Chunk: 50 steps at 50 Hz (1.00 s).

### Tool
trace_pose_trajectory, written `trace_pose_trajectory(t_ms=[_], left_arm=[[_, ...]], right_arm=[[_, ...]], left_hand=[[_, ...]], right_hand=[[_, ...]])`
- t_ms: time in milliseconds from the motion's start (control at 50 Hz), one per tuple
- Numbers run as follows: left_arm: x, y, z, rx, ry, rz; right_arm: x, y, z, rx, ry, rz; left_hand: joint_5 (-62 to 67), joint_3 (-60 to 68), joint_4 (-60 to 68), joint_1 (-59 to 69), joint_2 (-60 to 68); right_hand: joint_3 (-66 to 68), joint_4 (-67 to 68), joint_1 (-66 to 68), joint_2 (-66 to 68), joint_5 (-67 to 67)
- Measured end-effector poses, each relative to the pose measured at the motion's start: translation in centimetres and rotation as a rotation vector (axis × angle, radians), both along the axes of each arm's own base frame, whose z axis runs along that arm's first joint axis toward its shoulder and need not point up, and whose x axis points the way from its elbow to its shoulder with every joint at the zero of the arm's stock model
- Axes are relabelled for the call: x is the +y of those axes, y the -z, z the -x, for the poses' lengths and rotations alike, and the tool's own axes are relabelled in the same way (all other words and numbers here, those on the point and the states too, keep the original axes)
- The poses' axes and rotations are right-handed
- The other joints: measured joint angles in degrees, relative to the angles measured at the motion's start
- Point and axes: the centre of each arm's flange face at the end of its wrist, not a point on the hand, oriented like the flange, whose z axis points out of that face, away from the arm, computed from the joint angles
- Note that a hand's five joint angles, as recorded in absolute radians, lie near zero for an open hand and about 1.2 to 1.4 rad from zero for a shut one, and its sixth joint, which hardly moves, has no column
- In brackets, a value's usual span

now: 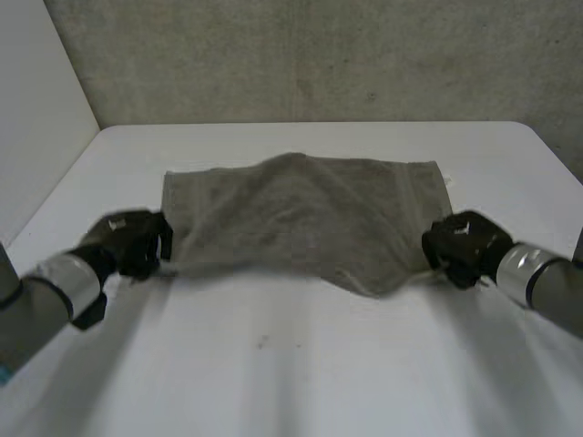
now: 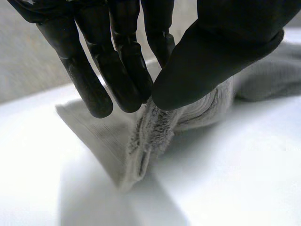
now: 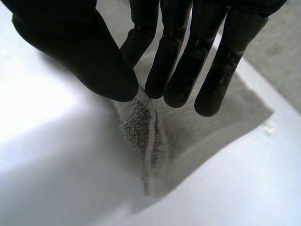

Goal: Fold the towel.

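We see the rumpled grey terry towel (image 1: 301, 214) spread on the white table (image 1: 291, 364), its small white tag (image 3: 269, 126) too small to read. The left hand (image 1: 132, 241) and right hand (image 1: 465, 246) each pinch a near corner, thumb against fingers.

The towel (image 1: 301, 214) is grey and fluffy. It lies spread wide across the middle of the white tabletop (image 1: 291, 364), with its long sides running left to right. It is not flat. The middle is humped and wrinkled. The two near corners are bunched and raised a little, and the near edge sags between them.
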Motion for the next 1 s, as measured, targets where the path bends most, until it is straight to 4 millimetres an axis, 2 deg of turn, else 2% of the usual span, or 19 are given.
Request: trace_pose_trajectory(t_ms=[40, 120, 160, 300, 460, 680, 800, 940, 1000], left_arm=[[0.9, 0.6, -0.1, -0.029, 0.016, -0.005], [1.4, 0.5, -0.2, -0.049, 0.022, 0.028], [1.4, 0.0, -0.3, -0.050, 0.019, 0.061], [0.5, -2.2, -0.6, -0.034, -0.002, 0.169], [-1.0, -4.5, -0.5, -0.013, -0.012, 0.248], [-3.9, -6.4, -0.2, 0.031, -0.028, 0.300], [-4.8, -6.4, 0.0, 0.034, -0.039, 0.303], [-5.0, -6.0, 0.0, 0.032, -0.041, 0.294], [-5.0, -5.8, 0.0, 0.031, -0.041, 0.288]], right_arm=[[0.4, 0.8, 0.1, 0.001, 0.001, -0.016], [0.8, 1.3, 0.3, -0.001, 0.006, -0.022], [0.9, 1.3, 0.4, -0.008, 0.014, -0.015], [0.2, 0.0, 1.3, -0.103, 0.115, -0.024], [-0.1, -0.2, 1.8, -0.198, 0.189, -0.079], [0.5, 1.2, 1.8, -0.205, 0.198, -0.138], [0.7, 2.1, 1.8, -0.210, 0.206, -0.175], [0.5, 3.0, 1.8, -0.205, 0.208, -0.193], [0.1, 3.2, 1.8, -0.203, 0.206, -0.178]], left_hand=[[0.01, 0.00, 0.00, 0.00, 0.00], [0.01, 0.00, 0.00, 0.00, 0.00], [0.01, 0.00, 0.00, 0.00, 0.00], [0.01, 0.00, 0.00, 0.00, 0.00], [0.02, 0.00, 0.00, 0.00, 0.00], [0.01, 0.00, 0.00, 0.00, 0.00], [0.02, 0.00, 0.00, 0.00, 0.00], [0.02, 0.00, 0.00, 0.00, 0.00], [0.01, 0.00, 0.00, 0.00, 0.00]], right_hand=[[0.00, 0.00, 0.00, 0.00, 0.00], [-3.41, -3.53, -4.82, -3.56, -2.68], [-13.31, -13.39, -15.41, -13.41, -12.31], [-34.85, -34.95, -40.39, -34.95, -34.08], [-45.06, -45.21, -52.17, -45.10, -44.69], [-45.70, -45.95, -53.13, -45.89, -45.49], [-45.52, -45.53, -51.99, -45.75, -45.24], [-42.56, -42.66, -48.62, -42.71, -42.62], [-36.46, -36.69, -41.90, -36.59, -36.73]])
